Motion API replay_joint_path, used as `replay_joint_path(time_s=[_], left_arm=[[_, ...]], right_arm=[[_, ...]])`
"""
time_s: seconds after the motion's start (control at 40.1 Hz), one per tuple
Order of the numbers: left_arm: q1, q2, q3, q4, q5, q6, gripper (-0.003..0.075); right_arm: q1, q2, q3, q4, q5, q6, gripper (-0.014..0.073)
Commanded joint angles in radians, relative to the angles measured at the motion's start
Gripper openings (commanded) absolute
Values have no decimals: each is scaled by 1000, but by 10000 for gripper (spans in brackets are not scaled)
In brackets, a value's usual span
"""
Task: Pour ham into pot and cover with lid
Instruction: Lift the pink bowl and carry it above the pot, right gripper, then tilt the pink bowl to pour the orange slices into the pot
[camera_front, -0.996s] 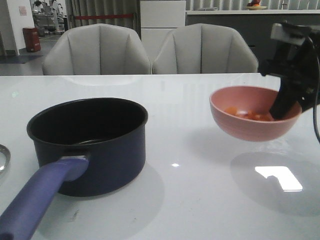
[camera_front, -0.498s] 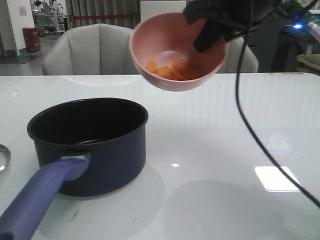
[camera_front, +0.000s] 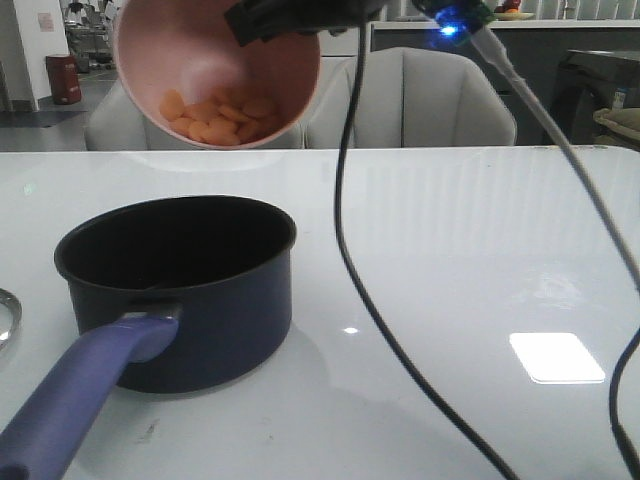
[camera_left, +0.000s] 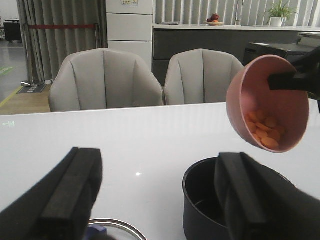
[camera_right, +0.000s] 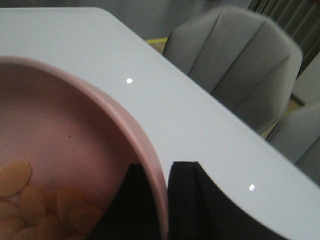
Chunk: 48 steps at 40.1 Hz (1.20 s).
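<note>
Ham (camera_front: 215, 115) slices lay heaped against the lower wall of a pink bowl (camera_front: 150, 60), which hung tipped in the air above and just behind the pot (camera_front: 180, 285), its mouth turned toward the camera. At the far left edge of the front view, only a sliver of the lid (camera_front: 6, 322) showed on the table (camera_front: 480, 240), just beside the pot's handle (camera_front: 85, 395). The pot stood upright near the table's front left, its long handle reaching to the lower left corner. The left gripper (camera_left: 155, 195) hovered over the lid and pot with its fingers spread wide, holding nothing. The right gripper (camera_right: 160, 200) was closed on the bowl's rim, one finger inside and one outside. Rightward of the pot, the white tabletop lay bare, crossed only by hanging cables.
</note>
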Motion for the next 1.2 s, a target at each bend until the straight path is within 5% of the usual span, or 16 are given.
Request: replay_joint_path(time_s=[0.0,0.249,0.598,0.922,1.171], left_arm=[[-8,12,-25,-7,-77,0,522],[-8,12,-25,-7,-77,0,522],[-8,12,-25,-25,-77,0,522],[-8,12,-25,-25,-77,0,522],[-8,12,-25,-25,-77,0,522]], right_arm=[[20,-19,-36,-11,-220,-131,139],[46,63,-32,-11,-488,-314,139],[86,99,40,-14,-901,-409,139],[87,139,67,-103,-1052,-429,139],[96,166,67,1,-963,-333,139]])
